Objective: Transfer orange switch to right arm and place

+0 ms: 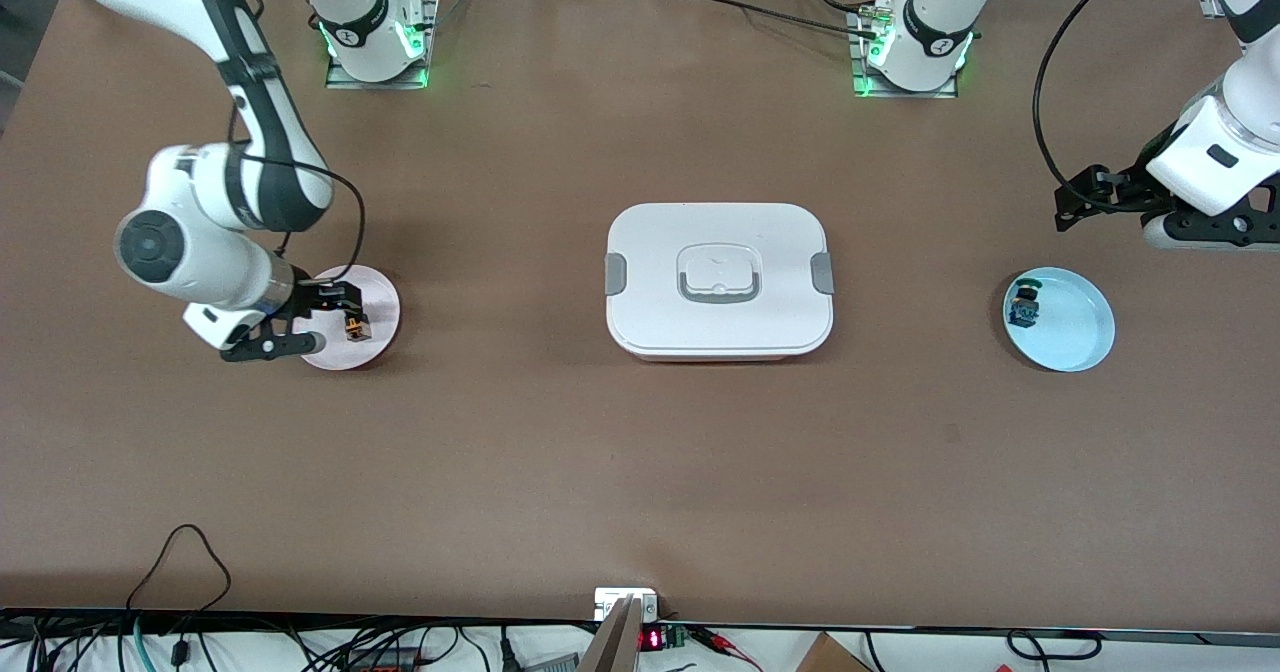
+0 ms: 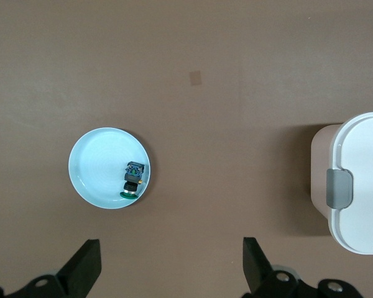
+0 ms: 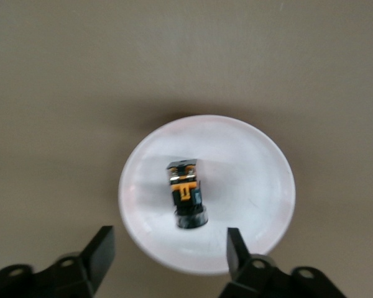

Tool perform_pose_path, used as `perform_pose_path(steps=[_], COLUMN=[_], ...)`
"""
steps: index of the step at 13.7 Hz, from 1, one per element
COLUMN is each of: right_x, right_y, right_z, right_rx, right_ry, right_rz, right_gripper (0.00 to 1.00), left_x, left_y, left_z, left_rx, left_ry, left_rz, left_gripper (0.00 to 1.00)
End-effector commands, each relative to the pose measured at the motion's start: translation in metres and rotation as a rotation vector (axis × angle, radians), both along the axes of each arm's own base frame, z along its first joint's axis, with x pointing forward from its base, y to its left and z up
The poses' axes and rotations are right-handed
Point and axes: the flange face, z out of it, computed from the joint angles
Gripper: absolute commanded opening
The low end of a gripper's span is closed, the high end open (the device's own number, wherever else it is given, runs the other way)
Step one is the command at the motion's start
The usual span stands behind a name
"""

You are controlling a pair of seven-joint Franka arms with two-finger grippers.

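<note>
The orange switch [image 1: 354, 327] lies on its side on a pink plate [image 1: 382, 297] toward the right arm's end of the table. In the right wrist view the switch [image 3: 188, 195] rests in the plate [image 3: 255, 186], touching nothing else. My right gripper [image 1: 318, 318] hangs open and empty over the plate's edge, and its fingers [image 3: 169, 237] stand wide apart, clear of the switch. My left gripper [image 1: 1080, 197] is open and empty in the air over bare table near the blue plate, as the left wrist view [image 2: 171, 248] also shows.
A green-capped switch [image 1: 1025, 302] lies in a light blue plate [image 1: 1078, 330] toward the left arm's end; both show in the left wrist view [image 2: 132, 180], [image 2: 96, 164]. A white lidded box [image 1: 718, 280] with grey clips stands mid-table, its end visible in the left wrist view [image 2: 360, 186].
</note>
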Motion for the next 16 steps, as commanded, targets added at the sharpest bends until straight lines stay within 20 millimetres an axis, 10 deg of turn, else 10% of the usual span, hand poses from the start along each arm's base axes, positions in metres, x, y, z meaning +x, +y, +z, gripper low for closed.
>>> perform_pose_path(steps=[1, 5, 7, 16], right_x=[0.002, -0.019, -0.023, -0.027], right_y=[0.012, 0.007, -0.003, -0.005], right_z=[0.098, 0.216, 0.242, 0.248], right_rx=[-0.01, -0.033, -0.02, -0.018], right_ry=[-0.02, -0.055, -0.098, -0.053], right_rz=[0.006, 0.022, 0.01, 0.017], right_gripper=[1.0, 1.0, 1.0, 1.0], left_x=[0.0, 0.001, -0.001, -0.002], left_y=[-0.003, -0.001, -0.003, -0.01], left_z=[0.005, 0.004, 0.004, 0.014], left_rx=[-0.005, -0.005, -0.007, -0.004], left_ry=[0.015, 0.016, 0.031, 0.044], left_rz=[0.037, 0.049, 0.053, 0.04], left_gripper=[1.0, 1.0, 1.0, 1.0])
